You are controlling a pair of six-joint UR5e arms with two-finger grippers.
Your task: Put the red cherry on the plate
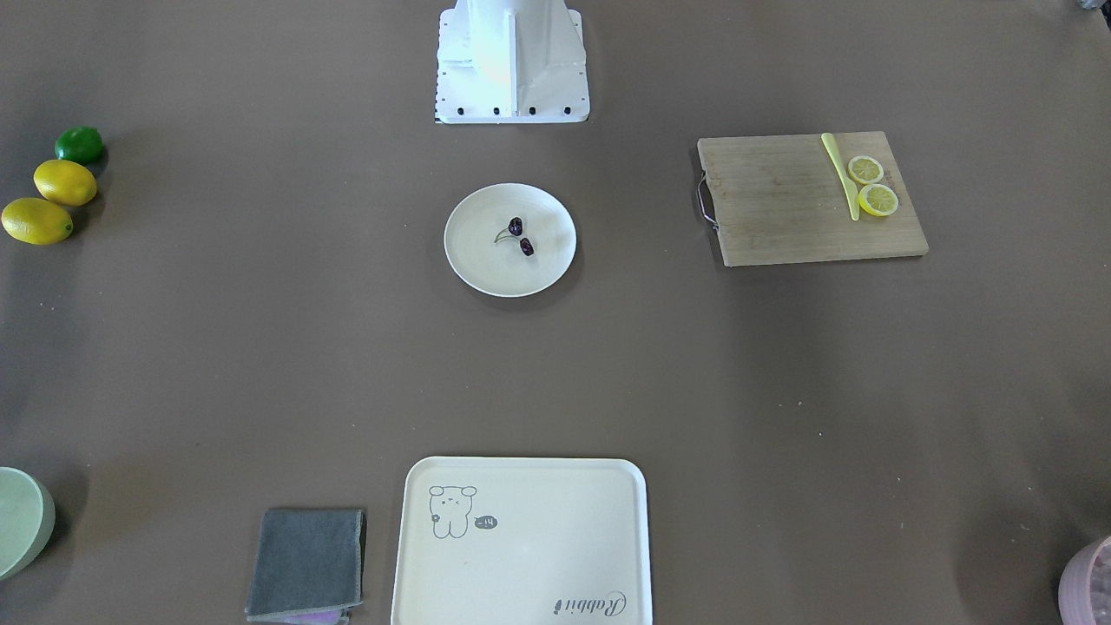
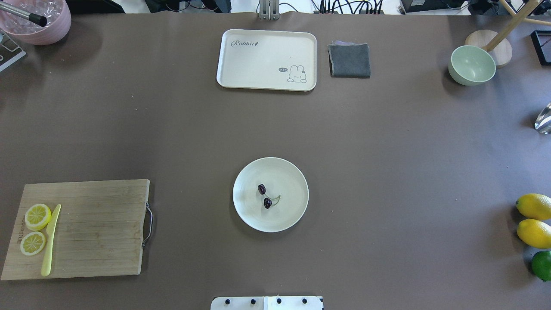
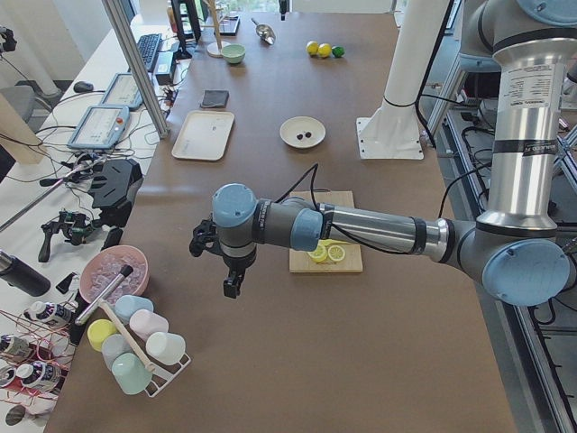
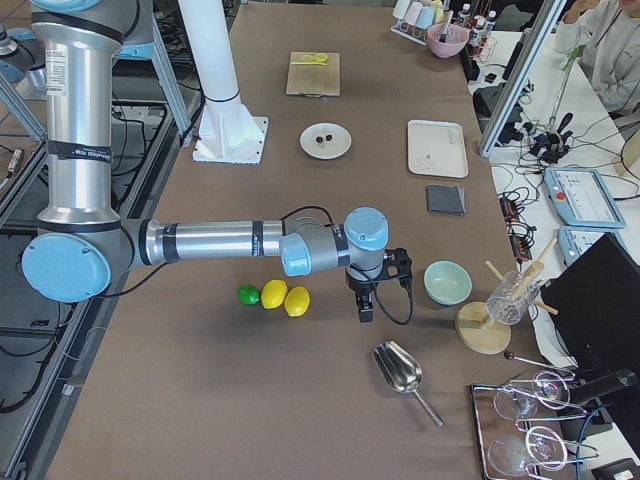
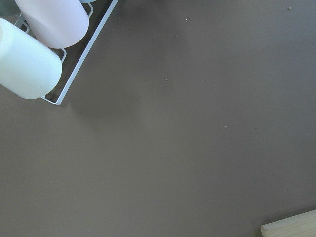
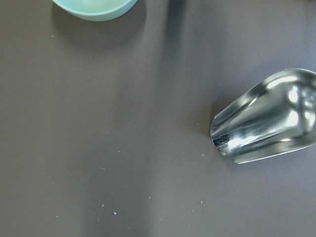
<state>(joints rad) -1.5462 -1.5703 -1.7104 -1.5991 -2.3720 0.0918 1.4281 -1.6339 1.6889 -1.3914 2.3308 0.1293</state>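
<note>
The red cherry [image 1: 521, 236] [image 2: 264, 196], two tiny dark fruits joined by thin stems, lies inside the round cream plate [image 1: 469, 265] [image 2: 295, 213] at the table's middle, in front of the robot's base. No gripper shows in the overhead or front views. My left gripper [image 3: 232, 289] hangs over bare table near the cup rack, far from the plate. My right gripper [image 4: 364, 312] hangs over the table's other end, between the lemons and the green bowl. I cannot tell whether either is open or shut. The wrist views show no fingers.
A wooden cutting board [image 2: 99, 228] carries two lemon slices [image 2: 36, 216] and a yellow knife [image 2: 50, 241]. At the far edge are the rabbit tray [image 2: 258, 60], a grey cloth [image 2: 349, 60] and a green bowl [image 2: 471, 65]. Two lemons [image 2: 535, 219], a lime [image 2: 542, 265] and a metal scoop [image 6: 266, 121] sit on the right.
</note>
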